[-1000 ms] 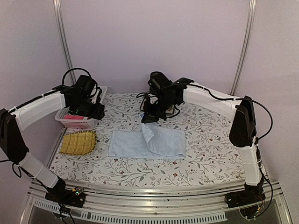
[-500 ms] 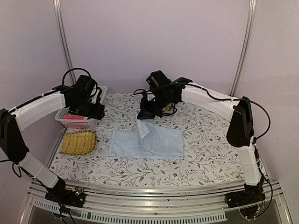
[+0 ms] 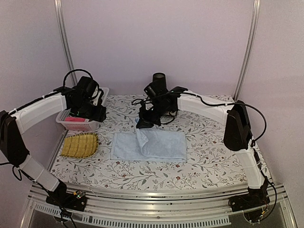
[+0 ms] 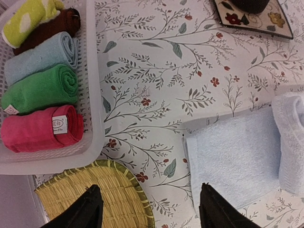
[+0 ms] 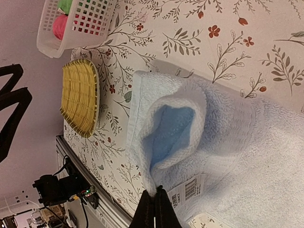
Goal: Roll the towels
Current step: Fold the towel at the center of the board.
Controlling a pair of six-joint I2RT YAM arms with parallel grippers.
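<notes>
Right gripper (image 5: 154,209) pinched shut on the edge of the light blue towel (image 3: 164,145), has carried it further toward the table (image 3: 209,142) left edge; fold deepening, probably pre-roll. Towel lies mid-table. Left gripper (image 4: 147,209) wide open, empty, near left edge

Looks like a robotics lab booth I'm in: plain lilac wall panels (image 3: 156,42) and metal poles (image 3: 64,38) far beyond my fingers (image 5: 145,213), a bare aluminium rail (image 3: 156,202) back behind them at the table (image 3: 209,142) edge, cables (image 3: 78,70) looped over my arms.

Tbl (image 3: 209,156): blue towel (image 3: 124,146), tray (image 3: 80,145), basket (image 3: 78,126), maybe mat (image 4: 266,21)
</notes>
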